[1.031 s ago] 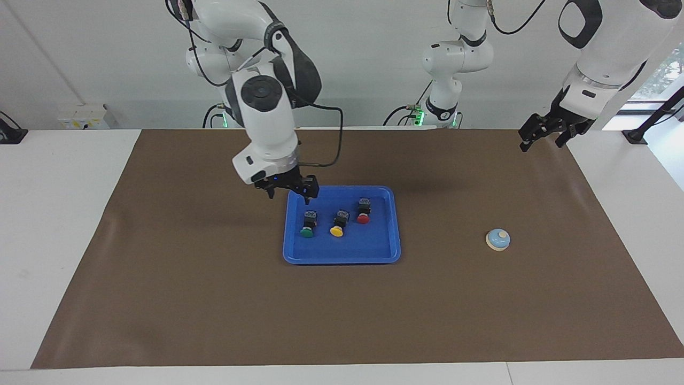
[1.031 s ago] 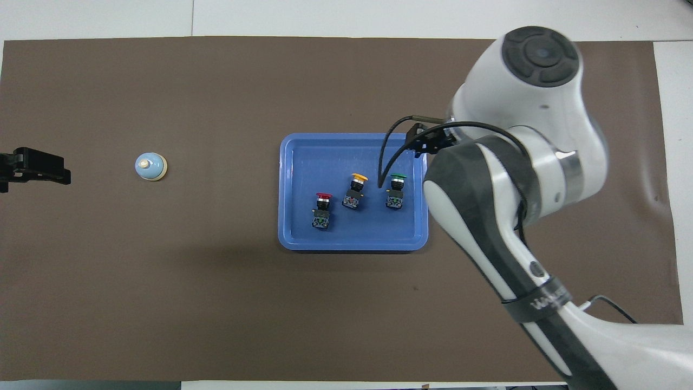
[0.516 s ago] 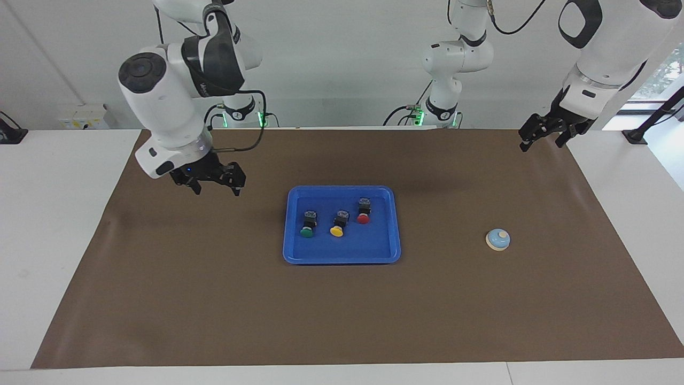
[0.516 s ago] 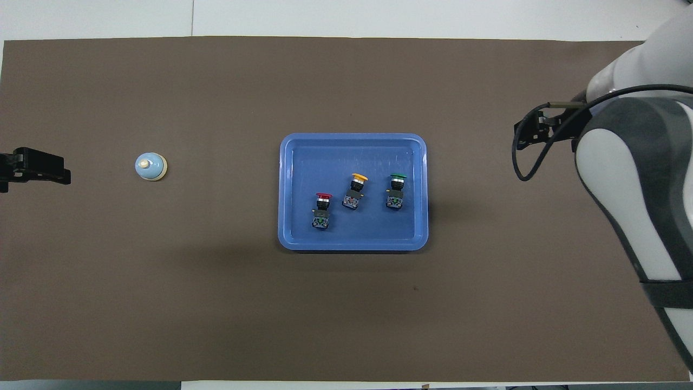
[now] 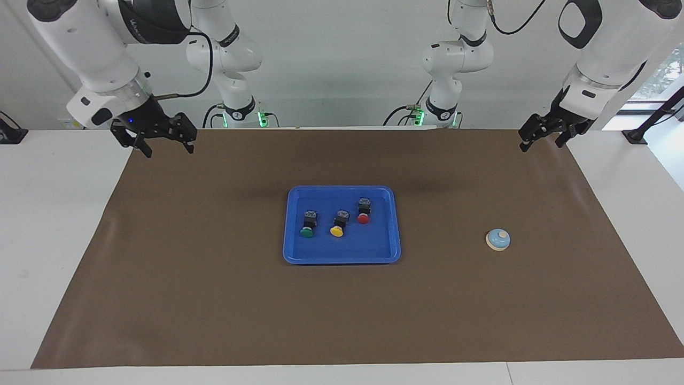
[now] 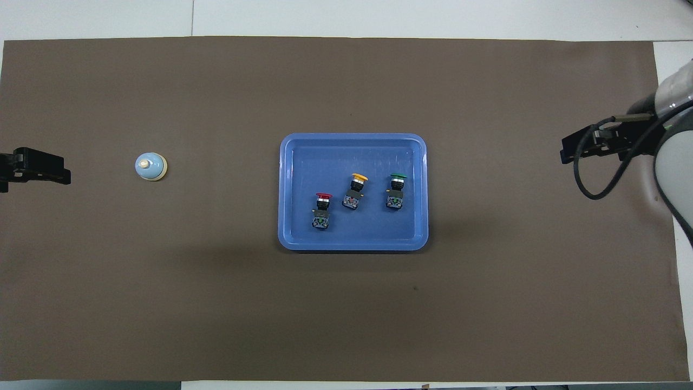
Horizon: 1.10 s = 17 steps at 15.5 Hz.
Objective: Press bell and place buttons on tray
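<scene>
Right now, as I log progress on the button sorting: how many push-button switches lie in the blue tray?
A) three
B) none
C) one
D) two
A: the green push-button switch, the yellow push-button switch and the red push-button switch all lie inside the blue tray.

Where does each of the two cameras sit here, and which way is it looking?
Facing view: high across the table, looking at the robots; both arms, left gripper and right gripper raised at the mat's corners.
Overhead view: above the robots' end, looking steeply down; the left gripper's end and the right gripper with part of its arm show at the side edges.
Shared: tray with three buttons, bell toward the left arm's end; turned half around.
</scene>
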{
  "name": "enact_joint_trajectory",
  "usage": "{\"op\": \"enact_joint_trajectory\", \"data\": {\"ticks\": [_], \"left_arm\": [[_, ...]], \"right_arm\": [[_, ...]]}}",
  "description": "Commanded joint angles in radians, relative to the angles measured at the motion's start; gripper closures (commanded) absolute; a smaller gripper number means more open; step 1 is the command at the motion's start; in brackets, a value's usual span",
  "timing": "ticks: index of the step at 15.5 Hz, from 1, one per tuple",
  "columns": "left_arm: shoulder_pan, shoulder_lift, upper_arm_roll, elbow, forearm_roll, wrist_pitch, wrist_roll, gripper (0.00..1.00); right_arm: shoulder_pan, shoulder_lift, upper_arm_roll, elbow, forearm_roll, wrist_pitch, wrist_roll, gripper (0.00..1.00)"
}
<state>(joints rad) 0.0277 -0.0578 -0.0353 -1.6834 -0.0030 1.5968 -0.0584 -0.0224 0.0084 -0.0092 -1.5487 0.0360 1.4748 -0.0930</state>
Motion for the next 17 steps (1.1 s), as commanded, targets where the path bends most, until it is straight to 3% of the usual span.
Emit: {"op": "enact_joint_trajectory", "data": {"ticks": [1,3,4,5,7,14,17], "left_arm": [[-0.012,-0.025,0.002,-0.041,0.001,0.032,0.002,0.07],[-0.012,-0.013,0.000,-0.051,0.001,0.064,0.002,0.49],[-0.012,0.006,0.002,-0.053,0.001,0.084,0.002,0.78],[-0.012,0.028,0.002,-0.053,0.001,0.107,0.000,1.00],[-0.011,0.068,0.002,-0.065,0.000,0.175,-0.003,1.00],[-0.005,0.314,0.002,-0.064,0.000,0.434,-0.005,1.00],[-0.002,0.348,0.000,-0.088,0.000,0.497,-0.001,1.00]], "right_arm": [[-0.011,-0.045,0.011,-0.022,-0.036,-0.021,-0.022,0.00],[-0.011,-0.051,0.011,-0.019,-0.054,-0.015,-0.021,0.00],[-0.011,-0.051,0.011,-0.016,-0.056,-0.008,-0.016,0.00],[-0.011,-0.051,0.011,-0.016,-0.057,0.004,-0.014,0.00],[-0.013,-0.051,0.008,-0.016,-0.056,0.009,-0.014,0.00],[-0.014,-0.053,0.006,-0.018,-0.053,0.007,-0.011,0.00],[-0.011,-0.065,0.008,-0.031,-0.054,-0.002,-0.011,0.00]]}}
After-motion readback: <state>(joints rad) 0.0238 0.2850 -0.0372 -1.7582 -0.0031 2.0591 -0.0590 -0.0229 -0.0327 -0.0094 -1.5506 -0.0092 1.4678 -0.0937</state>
